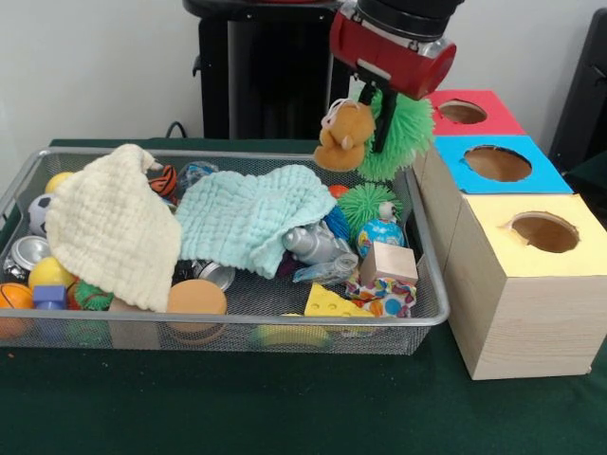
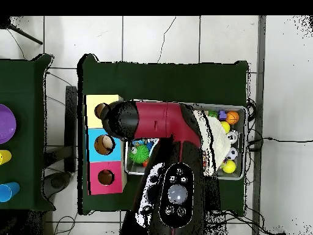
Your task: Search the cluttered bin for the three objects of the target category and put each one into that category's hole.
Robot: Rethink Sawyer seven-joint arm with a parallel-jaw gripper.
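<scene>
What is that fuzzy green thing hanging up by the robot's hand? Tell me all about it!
The fuzzy green toy is a bright green ball covered in long, soft-looking spikes. It hangs in the air above the right end of the wire bin, close to the coloured boxes. The gripper comes down across its front, and a small tan plush animal hangs pressed against its left side. How the fingers hold it cannot be seen.

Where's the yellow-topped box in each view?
Front view: the yellow-topped box sits lower right, nearest the camera, just right of the wire bin.
Overhead view: it is at the left, topmost of the three boxes, partly covered by the arm.
Shared landmark: the blue-topped box sits next to it, in the middle of the row, in both views.
</scene>
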